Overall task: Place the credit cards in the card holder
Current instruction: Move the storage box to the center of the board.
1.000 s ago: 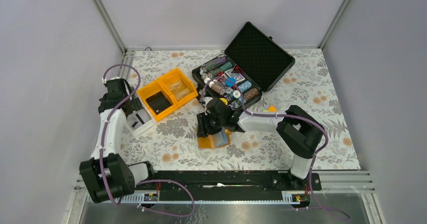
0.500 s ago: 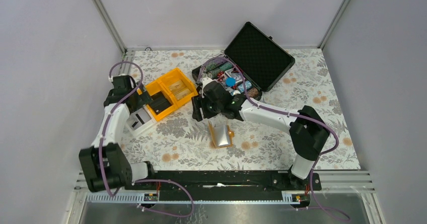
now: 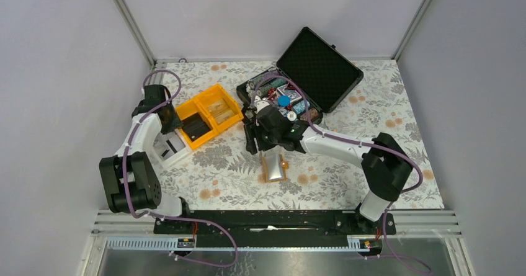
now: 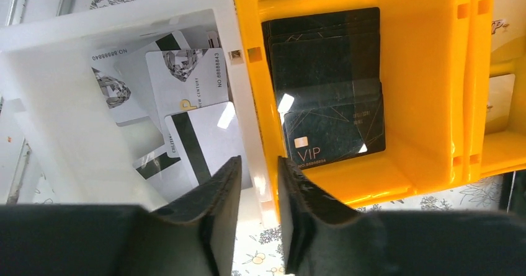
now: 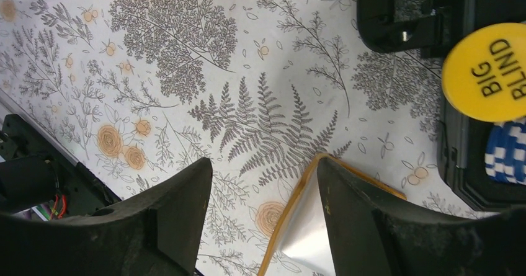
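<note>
- Orange card holder lies opened flat on the floral tabletop, pale inner face up, in front of the black case and well apart from the bins.
- Credit cards — the pale ones — lie loose and overlapping in the white bin, which sits just beside the orange bin holding black VIP cards.
- Left end effector shows only a slim gap between its jaws, with nothing pinched; it hangs over the wall shared by the two bins, not over a card.
- Right end effector is spread wide and empty, above the near corner of the card holder; a yellow "BIG BLIND" disc sits off to its side.
- The step in hand looks like fetching one pale card. My advice:
  - shift the left jaws sideways into the white bin, clear of the wall, so neither finger lands on the rim;
  - go for the topmost card with the dark stripe, by a free edge — a flat thin card gives little to pinch, so sliding it up against the bin wall should help;
  - take one card only; overlapping ones may lift together;
  - let the right arm pin the holder, since it will likely skate when a card is pushed into a pocket.
</note>
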